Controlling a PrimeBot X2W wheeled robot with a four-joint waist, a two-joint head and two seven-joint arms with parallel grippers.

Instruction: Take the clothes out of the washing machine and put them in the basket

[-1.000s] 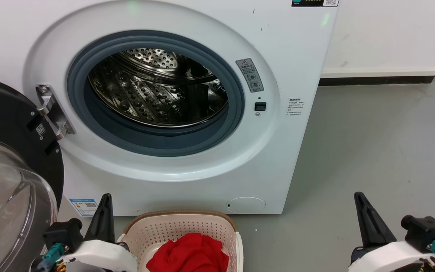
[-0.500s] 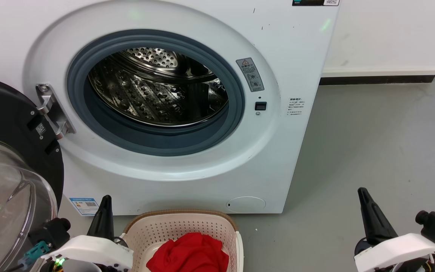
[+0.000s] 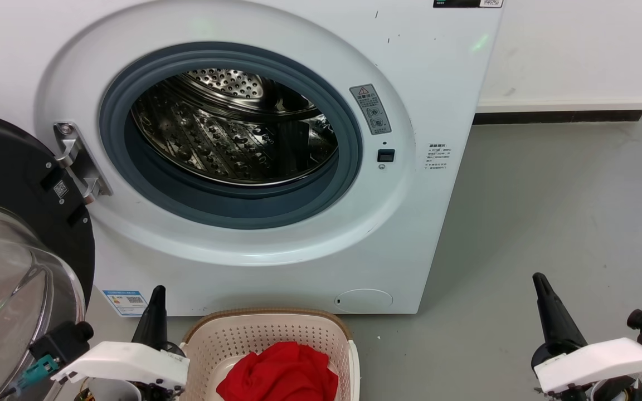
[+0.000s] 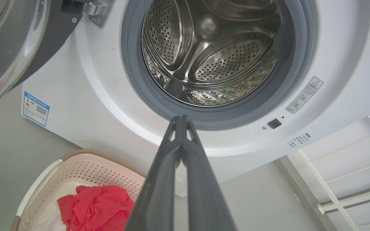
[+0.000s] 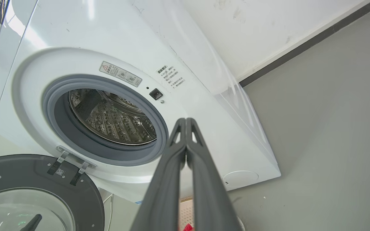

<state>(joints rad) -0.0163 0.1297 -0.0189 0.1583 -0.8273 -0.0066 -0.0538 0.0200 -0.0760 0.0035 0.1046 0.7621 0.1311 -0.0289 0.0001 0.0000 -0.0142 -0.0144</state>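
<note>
Red crumpled clothes (image 3: 279, 373), perhaps one garment, in cream basket (image 3: 254, 334); left end effector (image 4: 181, 118), right end effector (image 5: 185, 120) clenched.

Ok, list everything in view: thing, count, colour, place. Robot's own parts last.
washing machine: one, white, standing on the floor.
drum: one, shiny steel, inside the machine's opening; no clothes seen in it.
door: one, black-framed, swung open at the left.
basket: one, cream with brown rim, on the floor before the machine.
clothes: one heap, red, in the basket.
floor: grey, around the machine.
wall: white, behind at the right.
left gripper: one, dark, shut, left of the basket.
right gripper: one, dark, shut, over bare floor.
</note>
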